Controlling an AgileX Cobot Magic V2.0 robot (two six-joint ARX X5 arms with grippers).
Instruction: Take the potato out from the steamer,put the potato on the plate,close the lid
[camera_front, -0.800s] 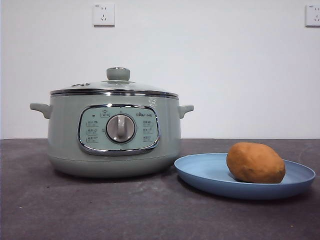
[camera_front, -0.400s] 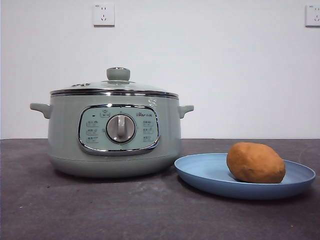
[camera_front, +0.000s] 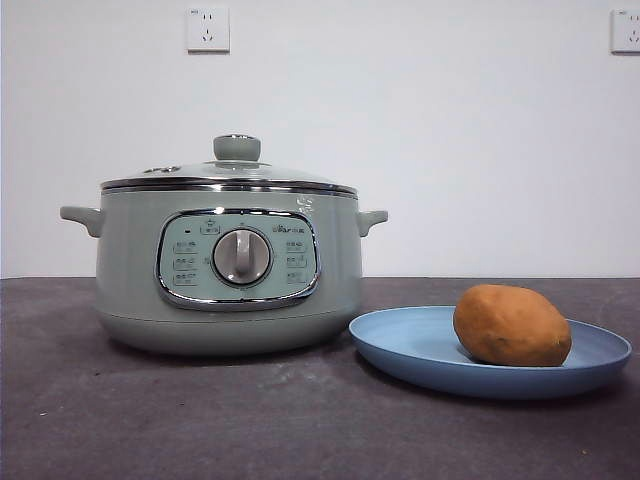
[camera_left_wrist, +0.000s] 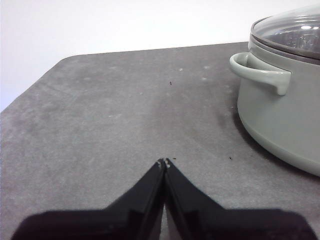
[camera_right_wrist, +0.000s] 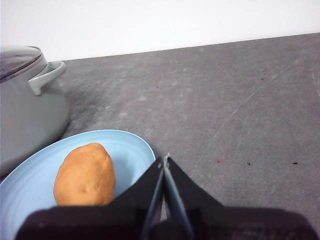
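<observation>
The sage-green steamer stands on the dark table at the left, with its glass lid sitting closed on it. The orange-brown potato lies on the light-blue plate to the steamer's right. My left gripper is shut and empty above bare table, apart from the steamer and its lid. My right gripper is shut and empty just beside the plate, with the potato close by. Neither arm shows in the front view.
A white wall with two power sockets stands behind the table. The dark grey tabletop runs in front of the steamer and plate. The table's far corner and edge show in the left wrist view.
</observation>
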